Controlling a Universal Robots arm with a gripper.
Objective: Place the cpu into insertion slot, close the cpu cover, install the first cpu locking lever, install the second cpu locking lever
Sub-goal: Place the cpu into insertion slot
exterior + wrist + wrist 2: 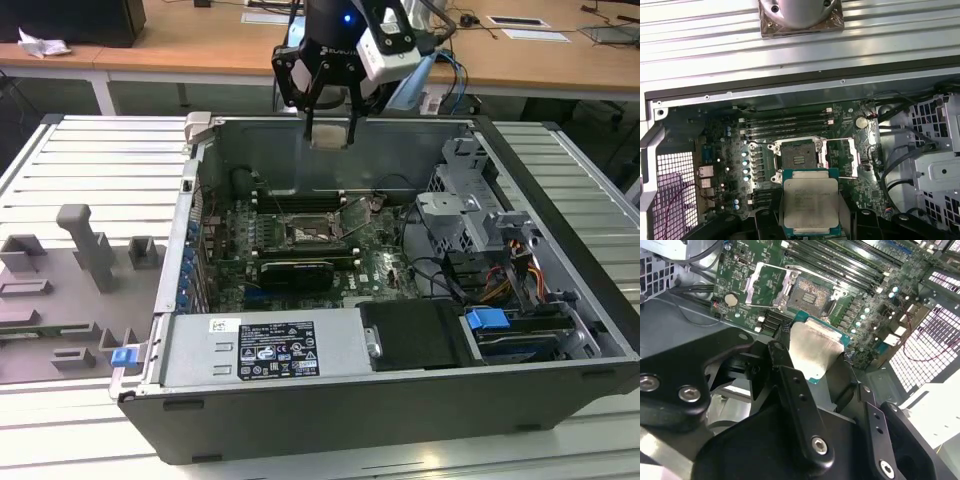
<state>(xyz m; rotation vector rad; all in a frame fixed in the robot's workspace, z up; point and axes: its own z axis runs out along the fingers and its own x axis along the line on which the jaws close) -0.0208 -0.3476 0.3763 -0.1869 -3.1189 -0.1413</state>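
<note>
In the exterior view the arm is running off the top edge. The gripper is masking both sides of the cpu with its fingers, leaving just a pale sliver between them. The insertion slot is sitting too small there to tell what is lying inside its rim. In the second wrist view black finger links are hiding the cpu's near edge, and in the first wrist view the bottom edge is cutting off the gripper's body.

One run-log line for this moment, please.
gripper: shut on cpu | position: above open computer case | insertion slot: empty | cpu cover: open | cpu: not yet seated
</note>
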